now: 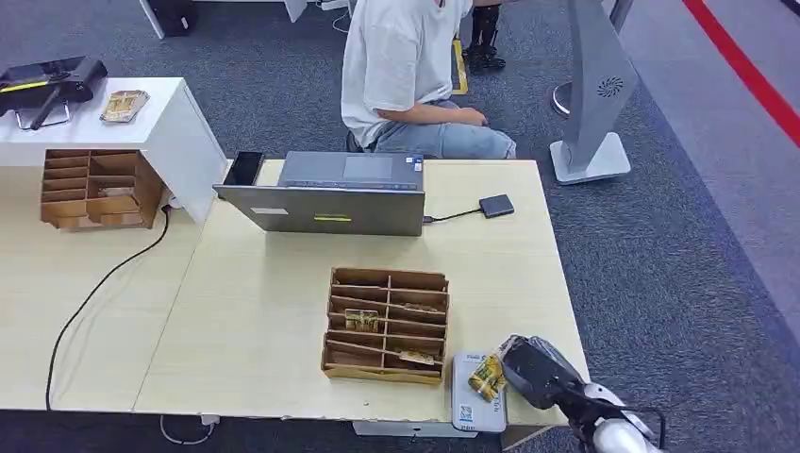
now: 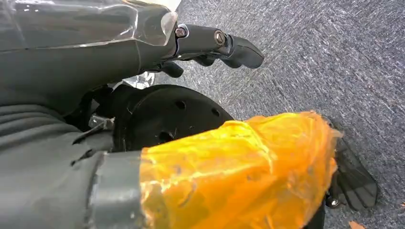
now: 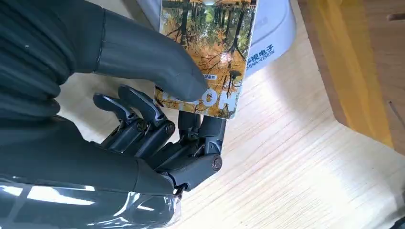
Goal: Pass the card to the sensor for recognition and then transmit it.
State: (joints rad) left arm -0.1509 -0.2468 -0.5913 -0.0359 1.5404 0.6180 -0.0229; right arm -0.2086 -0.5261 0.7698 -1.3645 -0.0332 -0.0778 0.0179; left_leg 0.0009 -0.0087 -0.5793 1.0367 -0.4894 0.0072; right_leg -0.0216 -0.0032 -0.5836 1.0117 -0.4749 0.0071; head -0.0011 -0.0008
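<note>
My right hand (image 1: 536,370) pinches the card (image 1: 487,376) between thumb and fingers, over the white sensor (image 1: 476,404) at the worktop's (image 1: 255,311) lower right edge. My left hand (image 2: 210,45) hangs over carpet, fingers extended, holding nothing.

Table (image 1: 255,311) bears organizer (image 1: 387,324) (cardboard), laptop (image 1: 330,193), reader (image 1: 476,401)

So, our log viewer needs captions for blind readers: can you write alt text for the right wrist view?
The robot's right hand pinches a card printed with autumn trees, holding it over a white card reader on a pale wooden table. A cardboard box stands beside the reader.
</note>
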